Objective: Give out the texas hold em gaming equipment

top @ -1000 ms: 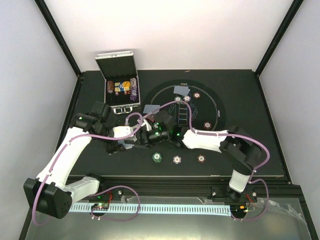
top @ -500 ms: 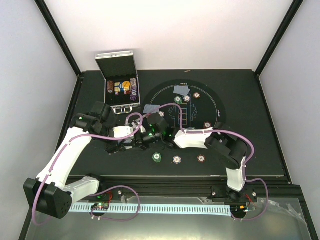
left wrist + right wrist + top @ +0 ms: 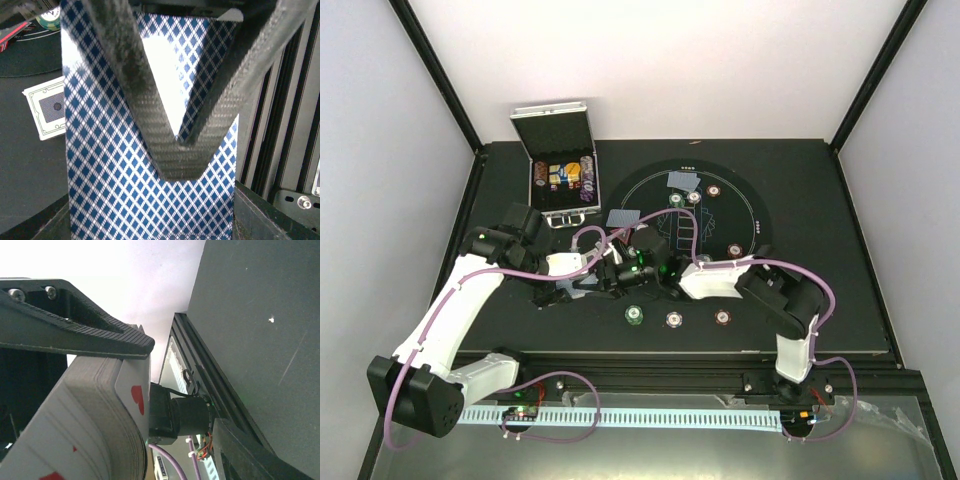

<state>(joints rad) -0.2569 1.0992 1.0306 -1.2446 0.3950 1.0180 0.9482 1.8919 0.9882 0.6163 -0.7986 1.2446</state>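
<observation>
Black bench [image 3: 800, 180], white walls [image 3: 670, 70] around. Left end effector [image 3: 181, 150] clenches the blue-diamond-backed card deck [image 3: 110, 170] over the bench's near left part, long axis along its fingers. Right end effector [image 3: 618, 277] lays a finger [image 3: 95, 340] on it, grip unclear.

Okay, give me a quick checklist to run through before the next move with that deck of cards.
1. Left pincer shut on the deck: ok.
2. Right pincer at the deck, jaws apart, one finger lying along it: ok.
3. Right pincer lined up on one card only: cannot tell.
4. Loose card flat on the table, apart from the held deck: ok.
5. Green chip, white chip and red chip lie in a row near the front edge, below both arms: ok.
</observation>
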